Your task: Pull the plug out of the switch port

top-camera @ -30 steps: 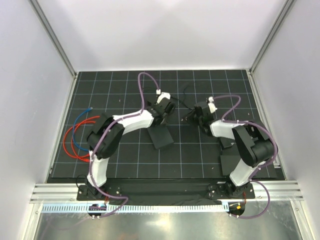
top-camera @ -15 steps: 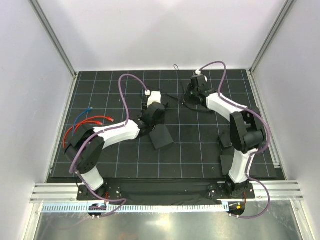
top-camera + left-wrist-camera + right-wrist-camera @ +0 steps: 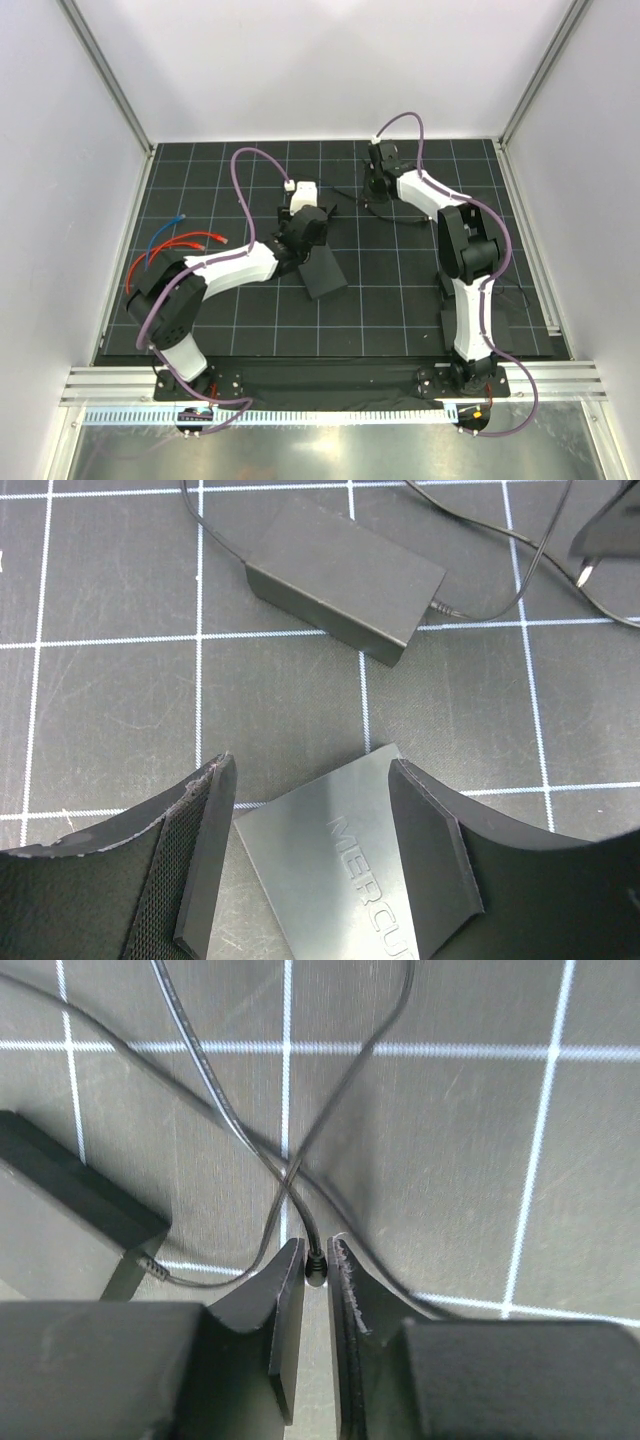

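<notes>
Plug (image 3: 316, 1276) pinched in right tool (image 3: 315, 1256), farther back, left tool (image 3: 308, 785) wider

Left wrist view: the switch (image 3: 325, 880) sits between the jaws and runs off the bottom edge. Its lettering is chopped at "MERCU" and one side is tucked behind a jaw. Right wrist view: only the tip of the plug (image 3: 316, 1272) peeks out, with the rest buried between the jaws. Left of the jaws, the power brick (image 3: 60, 1210) is clipped by the frame, and the cord (image 3: 195, 1060) exits the top edge. From above, the plug is too small to make out.
</notes>
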`<state>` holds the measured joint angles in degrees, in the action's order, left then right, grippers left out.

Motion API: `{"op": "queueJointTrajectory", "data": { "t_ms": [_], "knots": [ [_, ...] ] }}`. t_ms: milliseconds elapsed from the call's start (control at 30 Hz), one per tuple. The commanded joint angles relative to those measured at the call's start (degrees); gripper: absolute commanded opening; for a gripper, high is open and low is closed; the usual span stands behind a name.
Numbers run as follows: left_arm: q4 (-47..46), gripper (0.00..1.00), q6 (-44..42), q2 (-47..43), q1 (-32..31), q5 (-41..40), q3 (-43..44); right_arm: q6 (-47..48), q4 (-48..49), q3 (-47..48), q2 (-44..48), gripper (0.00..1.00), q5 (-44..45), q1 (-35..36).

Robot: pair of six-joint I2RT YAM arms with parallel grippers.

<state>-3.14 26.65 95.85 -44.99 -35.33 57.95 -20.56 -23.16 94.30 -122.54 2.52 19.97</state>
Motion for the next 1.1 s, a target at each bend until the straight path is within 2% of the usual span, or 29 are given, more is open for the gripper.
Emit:
{"op": "queueJointTrajectory", "data": {
  "t_ms": [0, 267, 667, 800, 833, 933, 1067],
  "knots": [
    [-1.5, 0.66, -0.2, 0.9, -0.1, -1.3, 2.3, 3.8, -1.4, 4.4, -0.9, 0.23, 2.8, 0.2],
    [-2.9, 0.66, 0.1, -1.0, -0.1, -2.1, 0.1, 5.1, -2.1, 5.9, -3.4, 0.29, 2.2, 0.2],
    [-2.7, 0.66, 0.1, -0.8, -0.1, -1.7, 0.2, 5.9, -2.4, 6.8, -6.5, 0.31, 1.7, 0.1],
    [-2.7, 0.67, 0.2, -1.0, -0.1, -1.8, 0.1, 5.6, -3.2, 8.1, -8.4, 0.21, 2.8, 0.2],
    [-2.7, 0.67, 0.2, -1.1, -0.1, -1.8, 0.1, 5.5, -3.2, 8.3, -8.7, 0.14, 2.8, 0.3],
    [-2.7, 0.67, 0.2, -1.1, -0.1, -1.8, 0.0, 5.3, -3.0, 8.7, -9.6, 0.01, 5.7, 1.3],
    [-3.1, 0.67, 0.6, -1.6, -0.1, -2.4, -0.7, 3.8, 0.0, 8.8, -9.5, 0.01, 8.8, 2.4]
  ]
}}
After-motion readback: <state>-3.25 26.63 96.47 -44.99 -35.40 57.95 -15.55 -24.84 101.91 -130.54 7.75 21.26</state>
